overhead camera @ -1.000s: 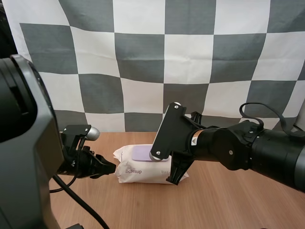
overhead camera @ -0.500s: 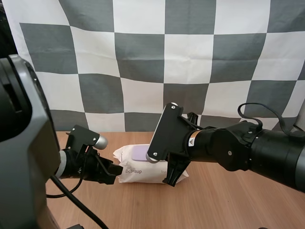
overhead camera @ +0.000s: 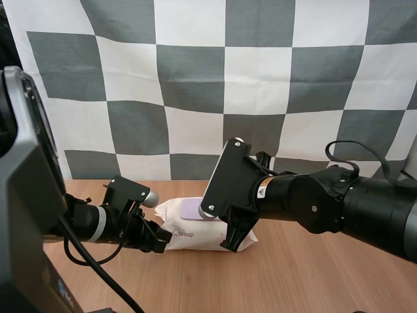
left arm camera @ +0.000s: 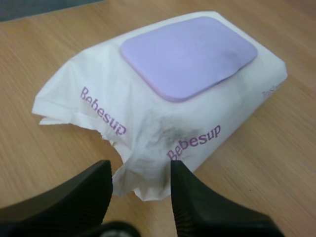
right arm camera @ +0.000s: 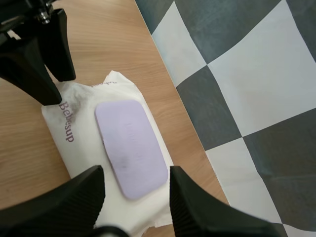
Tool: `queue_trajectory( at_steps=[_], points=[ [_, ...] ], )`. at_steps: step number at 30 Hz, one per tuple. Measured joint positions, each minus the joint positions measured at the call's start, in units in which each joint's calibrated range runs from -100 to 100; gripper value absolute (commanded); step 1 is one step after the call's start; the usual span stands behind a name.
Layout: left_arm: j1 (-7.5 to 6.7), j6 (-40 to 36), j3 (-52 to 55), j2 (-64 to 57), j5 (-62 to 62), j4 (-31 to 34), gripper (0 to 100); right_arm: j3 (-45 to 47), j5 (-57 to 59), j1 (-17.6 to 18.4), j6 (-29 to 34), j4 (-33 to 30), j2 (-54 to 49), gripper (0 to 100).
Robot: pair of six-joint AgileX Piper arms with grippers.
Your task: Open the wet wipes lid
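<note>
Fingers of the left hand (left arm camera: 139, 170) stand apart, ribbed faces toward each other, with the crumpled end seal of the pack of wet wipes (left arm camera: 148, 113) between the tips. Cannot tell whether they press the wrapper.

High view: left hand sits at lower left of centre, at the pack's left end. Right hand (overhead camera: 231, 238) is at the pack's right end, lower centre of the frame.

Right wrist view: right hand's fingers are also apart, one on each side of the near end of the lilac lid (right arm camera: 131, 148). Contact with the pack cannot be judged. Left hand's two tips show at the pack's far end.

Lid lies flat and closed on the pack's upper face. Pack lies on the wooden desk (overhead camera: 293, 274), purple "Bebesup" print on its wrapper.
</note>
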Motion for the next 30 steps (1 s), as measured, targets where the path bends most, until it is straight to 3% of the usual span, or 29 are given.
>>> queue_trajectory(
  at_steps=[6,15,21,24,26,27,30],
  points=[
    [0.0,0.0,-2.7,7.2,-0.5,-1.1,63,0.0,0.5,2.7,0.0,0.5,0.0,70],
    [0.0,0.1,-2.7,7.7,3.6,-2.8,63,0.0,0.1,2.7,0.0,0.5,0.0,70],
    [-2.65,0.1,-2.7,8.5,4.0,-2.7,60,0.0,0.1,2.7,0.0,0.5,0.0,70],
    [-4.1,0.1,-2.7,9.6,4.0,-2.7,38,0.0,0.1,2.7,0.0,0.5,0.0,70],
    [-4.28,0.1,-2.7,9.6,3.9,-3.0,9,0.0,0.1,2.7,0.0,0.5,0.0,70],
    [-4.28,0.1,-2.7,9.4,3.9,-3.1,0,0.0,0.1,2.7,0.0,0.5,0.0,70],
    [-4.28,0.1,-2.7,9.4,4.1,-2.5,0,0.0,0.1,2.7,-0.1,-0.3,0.5,68]
  ],
)
